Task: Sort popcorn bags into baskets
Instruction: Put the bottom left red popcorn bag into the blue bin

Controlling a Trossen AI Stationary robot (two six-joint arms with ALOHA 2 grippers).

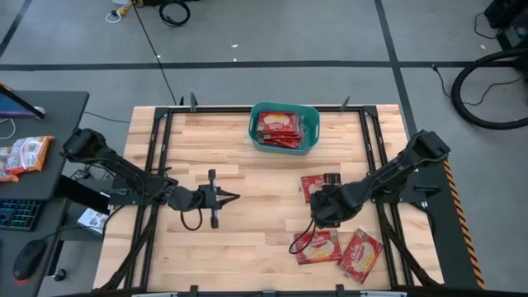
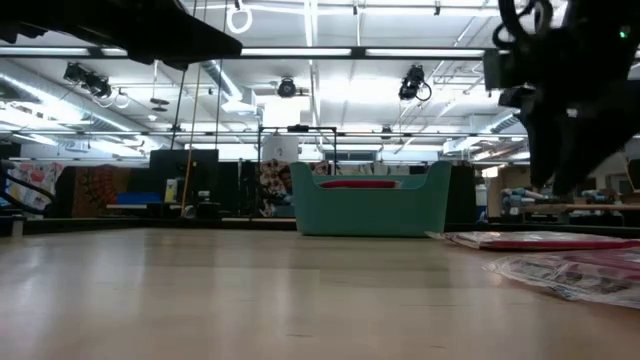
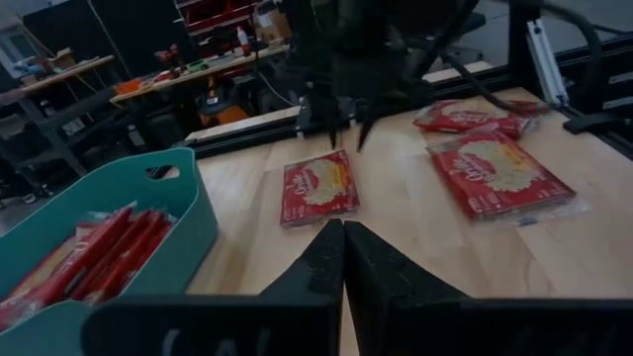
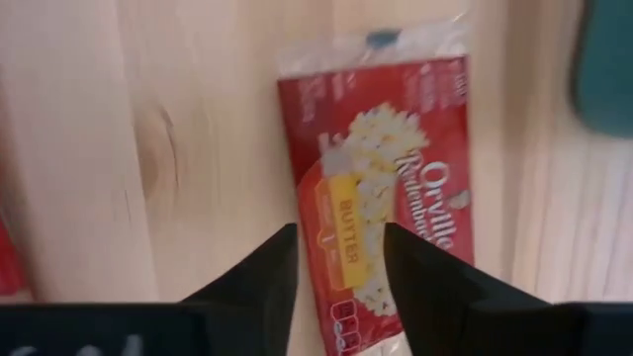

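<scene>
The teal basket (image 1: 285,128) stands near the table's far edge, and several red popcorn bags (image 1: 278,126) lie stacked inside it; the left wrist view shows them on edge (image 3: 99,262). Three more bags lie flat on the table's right half: one (image 1: 314,183) under my right gripper and two (image 1: 318,246) (image 1: 360,253) nearer the near edge. My right gripper (image 4: 338,242) is open and points down over the first bag (image 4: 381,198), with a finger on either side of its cream centre, above it. My left gripper (image 3: 343,237) is shut and hovers at mid-table (image 1: 224,198), pointing right.
Black rails (image 1: 157,165) frame the table on all sides. A desk with a keyboard, a mouse and snack packets (image 1: 25,155) stands off the left edge. Bare wood lies between the two grippers and in front of the basket (image 2: 370,205).
</scene>
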